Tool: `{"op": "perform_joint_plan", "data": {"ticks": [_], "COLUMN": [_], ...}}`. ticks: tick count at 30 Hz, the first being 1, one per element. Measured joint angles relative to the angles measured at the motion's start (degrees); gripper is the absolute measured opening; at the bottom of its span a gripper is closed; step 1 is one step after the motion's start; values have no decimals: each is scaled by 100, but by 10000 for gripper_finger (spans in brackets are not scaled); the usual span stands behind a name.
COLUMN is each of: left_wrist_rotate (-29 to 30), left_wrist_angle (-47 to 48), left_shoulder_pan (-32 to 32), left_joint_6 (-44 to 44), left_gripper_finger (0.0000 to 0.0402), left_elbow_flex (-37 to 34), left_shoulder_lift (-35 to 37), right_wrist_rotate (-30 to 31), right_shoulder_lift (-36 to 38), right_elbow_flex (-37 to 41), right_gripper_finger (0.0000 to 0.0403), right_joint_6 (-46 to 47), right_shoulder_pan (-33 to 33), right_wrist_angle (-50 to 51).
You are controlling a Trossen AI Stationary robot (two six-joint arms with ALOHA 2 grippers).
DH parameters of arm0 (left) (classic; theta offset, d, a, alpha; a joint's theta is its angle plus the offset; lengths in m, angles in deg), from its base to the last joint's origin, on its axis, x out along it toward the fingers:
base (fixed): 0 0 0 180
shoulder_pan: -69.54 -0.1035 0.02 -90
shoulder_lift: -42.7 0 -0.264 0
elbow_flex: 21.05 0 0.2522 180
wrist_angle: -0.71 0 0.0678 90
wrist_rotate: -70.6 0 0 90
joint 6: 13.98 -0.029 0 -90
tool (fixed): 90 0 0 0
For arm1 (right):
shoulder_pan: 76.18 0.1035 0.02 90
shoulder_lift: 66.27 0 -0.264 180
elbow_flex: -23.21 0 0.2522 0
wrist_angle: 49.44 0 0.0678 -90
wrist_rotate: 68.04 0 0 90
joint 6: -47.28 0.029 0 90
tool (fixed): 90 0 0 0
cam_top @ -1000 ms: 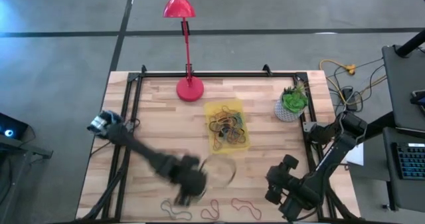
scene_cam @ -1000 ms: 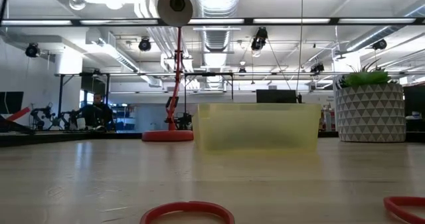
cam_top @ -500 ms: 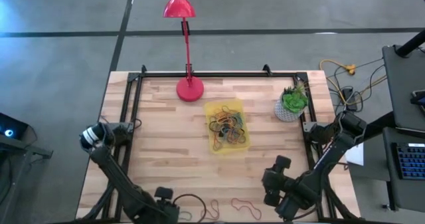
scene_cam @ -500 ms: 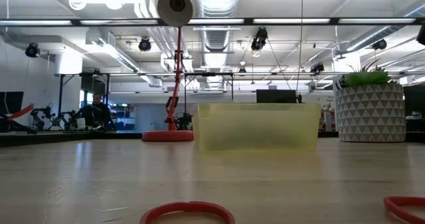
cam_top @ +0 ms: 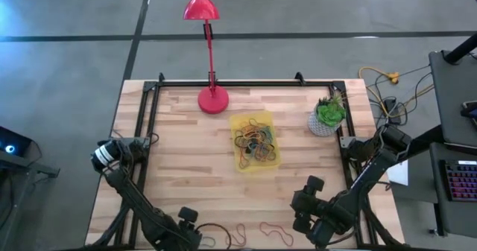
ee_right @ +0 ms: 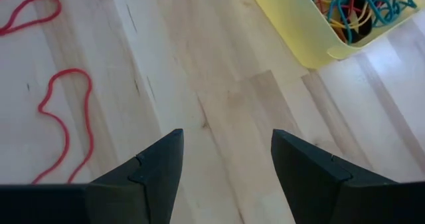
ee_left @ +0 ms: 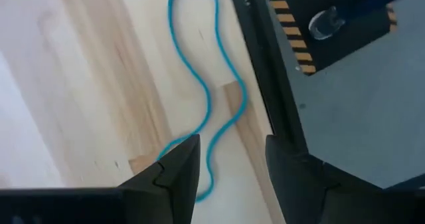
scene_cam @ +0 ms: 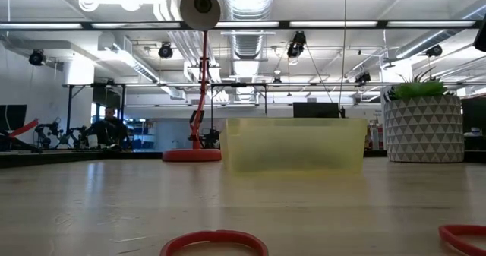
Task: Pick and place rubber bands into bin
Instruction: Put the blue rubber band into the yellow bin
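Left arm has swung from mid-table, where it was a second ago, down to the table's near edge and has barely shifted over the last half second; right arm has crept slightly toward the centre; bin and loose bands have not moved.

Left gripper [ee_left: 229,167] sits low at the near-left edge of the table [cam_top: 179,147], jaws released with nothing between them; a blue rubber band [ee_left: 209,91] lies flat on the wood just ahead of its fingertips [ee_left: 182,161], right beside the black frame rail [ee_left: 265,64]; not touching as far as I can tell.

Right gripper [ee_right: 226,161] hovers over bare wood at the near-right, jaws spread and empty; two red rubber bands [ee_right: 63,124] lie off to one side of it; same red loops [cam_top: 276,232] show at the near edge from above, and close to the lens in the low view [scene_cam: 214,242].

Bin [cam_top: 255,141] stands mid-table, holding a tangle of mixed-colour bands [ee_right: 355,4]; red lamp base [cam_top: 213,100] behind it, white plant pot [cam_top: 326,118] to its right.
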Motion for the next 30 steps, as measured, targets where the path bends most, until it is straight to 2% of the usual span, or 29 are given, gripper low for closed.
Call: {"op": "perform_joint_plan", "data": {"ticks": [4,11,25,30], "left_wrist_rotate": [37,39,150,312], "left_wrist_angle": [-243,-861,-1332,-1269], "left_shoulder_pan": [-20,-37,-42,-52], "left_joint_6": [-472,-510,-511,-489], "left_gripper_finger": [154,154,154,125], "left_elbow_flex": [-169,-578,-1240,-1257], "left_shoulder_lift": [0,0,45,33], "right_wrist_rotate": [0,-4,-4,-6], "right_shoulder_lift": [0,0,0,0], "right_elbow_flex": [0,2,37,53], "right_gripper_finger": [215,215,215,215], "right_joint_6": [144,219,229,245], "right_shoulder_pan": [-4,-22,-66,-105], "right_wrist_angle": [0,0,45,36]}}
